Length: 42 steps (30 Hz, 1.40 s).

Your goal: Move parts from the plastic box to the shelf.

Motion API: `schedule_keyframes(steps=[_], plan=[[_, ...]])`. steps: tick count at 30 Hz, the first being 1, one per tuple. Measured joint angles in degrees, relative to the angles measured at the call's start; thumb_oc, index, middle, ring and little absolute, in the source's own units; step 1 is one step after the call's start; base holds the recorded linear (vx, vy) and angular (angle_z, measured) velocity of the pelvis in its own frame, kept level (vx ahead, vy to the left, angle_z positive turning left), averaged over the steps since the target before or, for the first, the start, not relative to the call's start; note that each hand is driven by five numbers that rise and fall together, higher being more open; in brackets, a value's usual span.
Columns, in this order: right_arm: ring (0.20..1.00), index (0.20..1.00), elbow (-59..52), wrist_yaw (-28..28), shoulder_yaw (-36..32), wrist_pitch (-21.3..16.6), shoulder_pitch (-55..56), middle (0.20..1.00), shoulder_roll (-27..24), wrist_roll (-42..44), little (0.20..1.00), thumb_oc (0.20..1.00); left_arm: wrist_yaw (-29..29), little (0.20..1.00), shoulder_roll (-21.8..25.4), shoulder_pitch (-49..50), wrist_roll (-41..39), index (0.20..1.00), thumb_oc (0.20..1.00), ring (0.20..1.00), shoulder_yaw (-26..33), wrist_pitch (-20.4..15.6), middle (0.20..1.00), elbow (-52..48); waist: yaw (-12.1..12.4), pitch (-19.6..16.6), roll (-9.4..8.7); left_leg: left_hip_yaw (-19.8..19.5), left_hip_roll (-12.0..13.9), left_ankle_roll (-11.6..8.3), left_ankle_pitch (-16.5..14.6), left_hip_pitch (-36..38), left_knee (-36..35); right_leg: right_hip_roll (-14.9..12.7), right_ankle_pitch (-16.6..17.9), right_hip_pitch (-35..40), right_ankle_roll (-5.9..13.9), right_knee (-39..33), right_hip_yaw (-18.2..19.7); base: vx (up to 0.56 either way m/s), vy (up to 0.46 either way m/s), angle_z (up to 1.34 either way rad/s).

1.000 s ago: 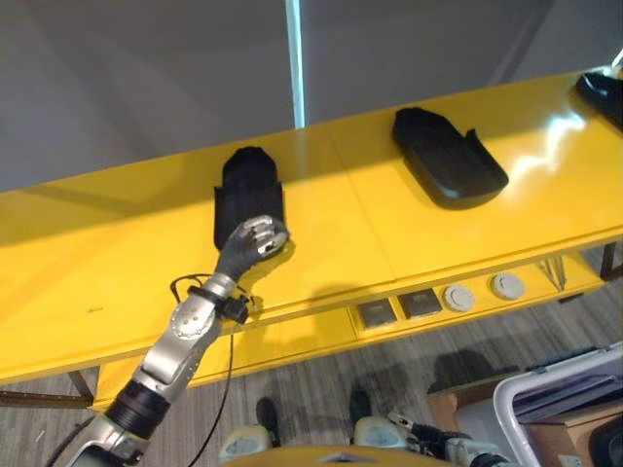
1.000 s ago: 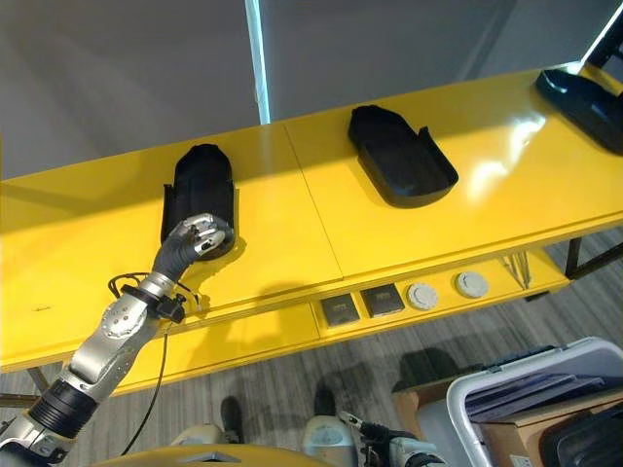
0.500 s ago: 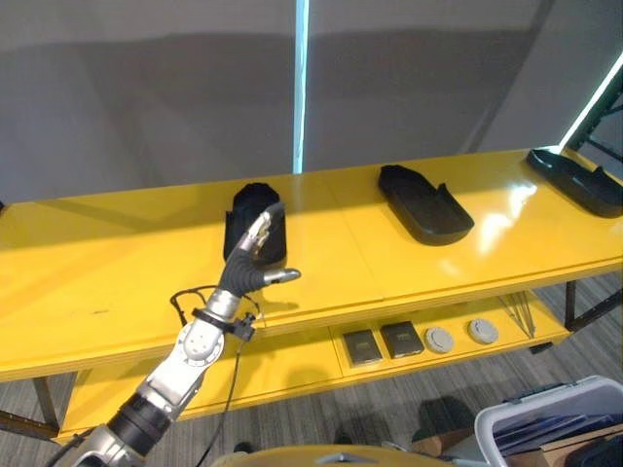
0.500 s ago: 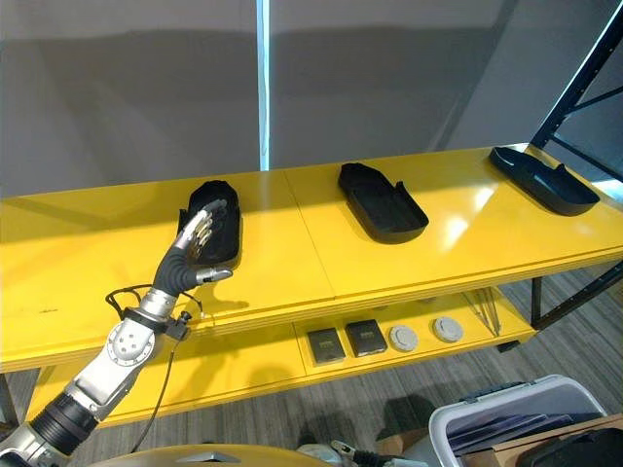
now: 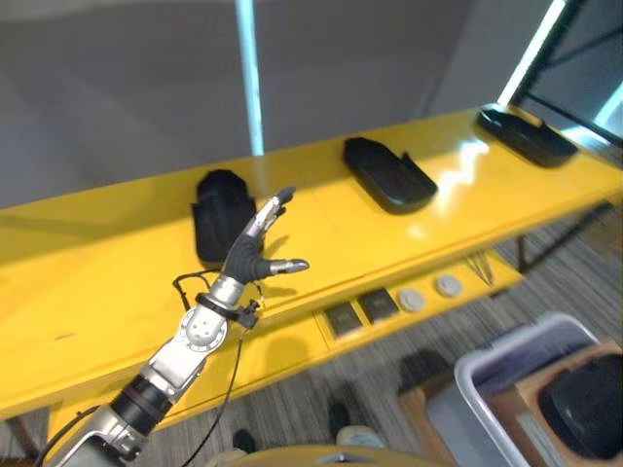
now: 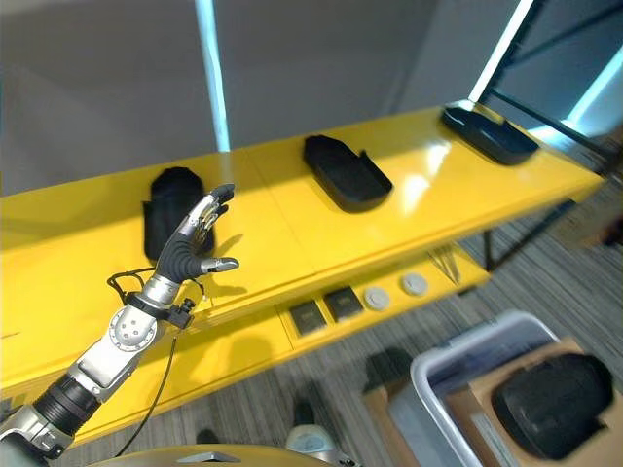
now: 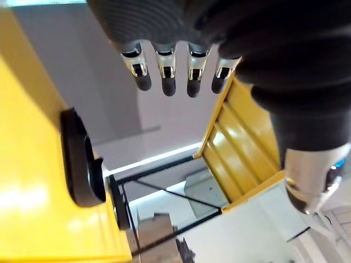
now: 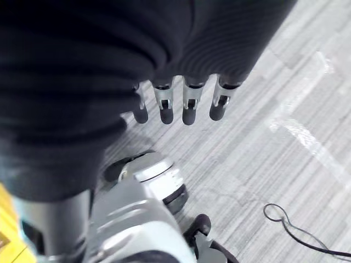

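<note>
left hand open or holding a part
Open and empty: the left hand has straight fingers, raised clear of the black part on the shelf.

The raised left hand [image 6: 195,243] stands in front of the near right edge of the leftmost black moulded plastic part [image 6: 167,209] on the yellow shelf [image 6: 292,229], hiding a strip of it. The black tray-shaped part [image 5: 521,136] at the shelf's far right end is partly blurred by glare. The white plastic box [image 6: 458,389] on the floor is cut off by the bottom edge, so its near wall and contents are only partly seen. The small square and round objects [image 6: 355,300] on the lower ledge are too small to identify.
</note>
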Motion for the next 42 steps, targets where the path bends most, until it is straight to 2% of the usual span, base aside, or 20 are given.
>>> schedule_keyframes(steps=[2,3,4,5,6,9,10,11,14,18,20,21,23,25,26,27,28,30,34,42], plan=[[1.000,1.000,0.91,0.30,-2.18,0.16,-0.55,1.000,0.08,-0.62,1.000,1.000,2.32,1.000,1.77,0.02,2.01,1.000,1.000,1.000,-0.04,0.87,1.000,0.17,0.94,1.25,0.95,7.37,3.25,0.71,0.14,0.35,0.01,-0.86,-0.63,-3.29,0.09,5.08,-9.46,-0.21,0.007,-1.88],[1.000,1.000,2.16,0.46,-2.30,-0.10,-0.35,1.000,0.07,-2.32,1.000,1.000,3.22,1.000,2.37,-0.20,2.06,1.000,1.000,1.000,0.06,1.12,1.000,1.11,1.03,1.44,1.29,9.84,5.28,0.60,-0.09,1.14,0.03,-1.47,-2.32,-3.74,0.65,12.95,-11.74,-0.36,-0.102,-1.51],[1.000,1.000,2.53,0.51,-2.24,-0.55,1.37,1.000,0.08,-2.43,1.000,1.000,3.51,1.000,1.49,-0.98,2.17,1.000,1.000,1.000,0.04,1.20,1.000,3.31,0.97,1.44,1.28,10.70,6.05,0.04,0.24,1.74,0.47,-2.99,-4.35,-2.33,-0.54,21.84,-12.73,-0.30,-0.118,-0.96],[1.000,1.000,2.40,0.51,-2.20,-0.69,1.87,1.000,0.07,-2.43,1.000,1.000,3.86,1.000,1.17,-1.21,2.96,1.000,1.000,1.000,0.14,1.21,1.000,4.42,1.25,1.67,1.61,11.78,6.57,-1.21,0.95,2.15,0.50,-3.48,-6.70,-2.35,-2.60,24.64,-12.39,-0.23,-0.141,-0.68],[1.000,1.000,2.26,0.48,-2.07,-0.89,2.03,1.000,-0.06,-2.45,1.000,1.000,4.87,1.000,1.13,-1.28,3.92,1.000,1.000,1.000,0.25,1.27,1.000,5.81,1.29,2.17,1.62,12.23,6.78,-1.91,1.08,2.44,1.04,-2.02,-6.50,-2.72,-3.93,24.34,-12.58,-0.12,-0.139,-0.75],[1.000,1.000,1.62,0.28,-1.86,-2.13,-1.01,1.000,-2.16,-3.59,1.000,1.000,6.34,1.000,0.37,-1.38,6.26,1.000,1.000,1.000,0.83,1.42,1.000,8.03,0.84,3.94,5.18,11.90,8.37,-1.75,-0.69,2.09,3.50,1.26,-6.49,-1.47,-4.93,16.99,-11.28,-0.05,-0.344,-0.90],[1.000,1.000,2.10,0.15,-1.86,-2.13,-2.07,1.000,-3.14,-4.96,1.000,1.000,6.92,1.000,-1.31,-1.34,6.34,1.000,1.000,1.000,2.31,1.34,1.000,8.37,1.24,4.72,6.60,13.56,10.54,-4.98,-0.89,2.40,5.30,2.04,-6.84,-1.45,-6.79,15.69,-13.72,0.02,-0.332,-0.95],[1.000,1.000,2.50,0.14,-2.05,-2.22,-2.24,1.000,-3.35,-5.47,1.000,1.000,7.47,1.000,-2.85,-0.67,6.31,1.000,1.000,1.000,3.85,1.34,1.000,8.70,1.73,5.00,7.03,15.18,12.28,-5.65,-1.40,3.25,7.00,2.49,-7.59,-0.13,-8.75,14.51,-15.38,0.06,-0.365,-1.19],[1.000,1.000,1.33,-0.04,-2.08,-3.88,0.45,1.000,-3.13,-5.72,1.000,1.000,8.54,1.000,-3.69,-0.15,4.63,1.000,1.000,1.000,4.70,1.35,1.000,7.73,2.86,4.35,5.85,10.94,15.50,-4.61,-0.97,5.42,10.88,6.23,-6.55,5.22,-9.53,8.84,-13.73,0.04,-0.311,-0.68],[1.000,1.000,-0.70,-0.23,-2.20,-5.18,1.02,1.000,-5.84,-5.71,1.000,1.000,8.53,1.000,-5.38,-0.33,4.65,1.000,1.000,1.000,4.73,1.34,1.000,3.94,2.08,3.09,6.81,9.37,13.33,-4.44,0.07,4.95,9.07,7.50,-5.23,4.28,-9.49,8.05,-11.77,-0.01,-0.158,-0.34],[1.000,1.000,-2.69,-0.66,-2.15,-5.82,0.10,1.000,-5.55,-5.61,1.000,1.000,8.65,1.000,-5.39,-0.38,4.06,1.000,1.000,1.000,4.79,1.68,1.000,3.16,2.53,3.44,5.01,6.55,14.26,-4.42,0.36,2.52,16.68,7.67,-4.51,4.18,-10.14,7.73,-8.42,0.01,-0.075,-0.60],[1.000,1.000,-2.64,-1.10,-2.13,-5.85,-0.67,1.000,-5.31,-5.61,1.000,1.000,8.86,1.000,-5.45,-0.21,4.04,1.000,1.000,1.000,4.69,1.89,1.000,3.51,2.82,3.36,3.64,3.94,13.78,-5.47,-1.55,0.84,18.80,7.28,-3.83,4.15,-10.57,6.54,-6.85,0.00,0.017,-0.82],[1.000,1.000,-2.31,-1.69,-2.03,-5.47,-4.03,1.000,-5.73,-5.67,1.000,1.000,9.74,1.000,-5.19,0.51,4.01,1.000,1.000,1.000,4.71,2.39,1.000,3.94,4.70,3.36,2.68,-7.83,5.60,-6.11,-6.76,0.05,12.68,7.03,-0.42,4.22,-10.49,2.47,-0.71,-0.01,0.034,-1.35],[1.000,1.000,-2.29,-1.86,-1.82,-5.16,-6.64,1.000,-6.23,-6.52,1.000,1.000,9.79,1.000,-4.29,1.60,3.94,1.000,1.000,1.000,4.84,4.06,1.000,5.36,5.81,3.32,2.79,-19.85,-3.31,-2.50,-6.64,-0.30,3.08,7.37,1.81,4.09,-9.18,0.17,5.64,0.04,0.058,-1.67],[1.000,1.000,-2.28,-1.89,-1.56,-4.55,-7.10,1.000,-6.23,-7.37,1.000,1.000,9.71,1.000,-4.18,2.60,3.75,1.000,1.000,1.000,5.20,4.82,1.000,5.39,6.48,3.24,2.93,-25.20,-5.25,-1.28,-6.00,-0.12,0.03,7.71,1.60,3.93,-8.75,0.19,7.70,0.03,0.074,-1.60],[1.000,1.000,-2.25,-1.87,-1.39,-4.22,-6.98,1.000,-6.25,-8.24,1.000,1.000,9.64,1.000,-4.35,3.45,3.39,1.000,1.000,1.000,5.35,5.70,1.000,5.50,7.42,2.88,3.54,-26.84,-6.09,-0.13,-5.50,-1.01,0.09,8.46,1.86,3.93,-8.66,0.16,8.27,0.02,0.073,-1.18],[1.000,1.000,-2.25,-1.86,-1.08,-4.08,-6.46,1.000,-6.21,-8.64,1.000,1.000,9.63,1.000,-4.44,4.11,3.14,1.000,1.000,1.000,5.35,6.06,1.000,5.53,7.81,2.26,4.56,-26.37,-5.49,1.06,-2.50,-1.81,0.80,9.24,2.01,4.15,-8.45,0.20,8.00,0.02,0.093,-1.03],[1.000,1.000,-1.95,-2.12,-0.41,-3.88,-3.77,1.000,-3.91,-7.87,1.000,1.000,8.57,1.000,-5.16,6.02,1.44,1.000,1.000,1.000,5.38,8.09,1.000,6.82,7.67,0.27,3.70,-25.51,-5.48,2.28,-2.32,-2.39,1.35,8.46,0.35,3.98,-6.89,0.21,6.51,-0.02,0.113,-0.33],[1.000,1.000,-1.84,-2.91,-0.57,-3.21,1.42,1.000,-0.35,-3.51,1.000,1.000,6.58,1.000,-4.89,7.40,0.32,1.000,1.000,1.000,3.40,10.33,1.000,12.73,7.55,-0.07,1.76,-24.44,-6.76,3.48,-0.85,-2.92,0.28,6.94,1.30,1.28,-6.85,0.96,5.20,-0.09,0.121,0.04],[1.000,1.000,-5.15,-5.90,-0.52,-11.42,1.51,1.000,0.10,-2.47,1.000,1.000,2.97,1.000,-4.40,8.62,6.22,1.000,1.000,1.000,-3.13,10.52,1.000,27.68,4.51,1.37,2.51,-19.16,-6.34,4.06,-1.20,-2.09,0.47,6.49,2.97,0.85,-4.64,0.27,8.13,-0.04,-0.042,-0.32]])
